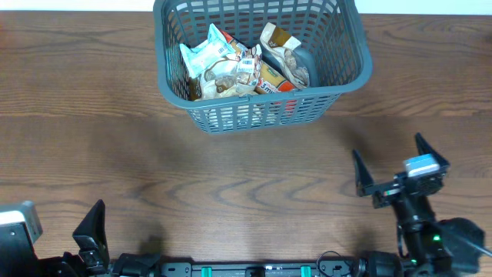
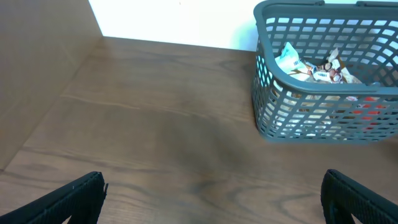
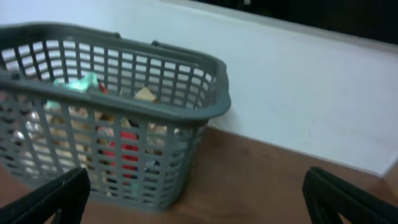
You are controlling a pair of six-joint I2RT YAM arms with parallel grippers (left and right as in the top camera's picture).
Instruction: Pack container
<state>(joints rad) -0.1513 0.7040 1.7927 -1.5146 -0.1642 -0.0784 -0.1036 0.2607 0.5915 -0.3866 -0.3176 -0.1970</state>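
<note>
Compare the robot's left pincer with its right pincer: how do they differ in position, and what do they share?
The right pincer is farther out over the table, nearer the container; the left pincer sits back at the near edge. In the overhead view the right pincer shows whole, while the left pincer is only partly visible. Both are open and hold nothing.

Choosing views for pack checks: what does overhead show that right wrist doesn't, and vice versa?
Overhead only: the left gripper, open, and most of the container's opening with the packets seen from above. Right wrist only: more than a strip of the white wall behind the container. Both: the container with packets inside, and the right gripper, open and empty.
</note>
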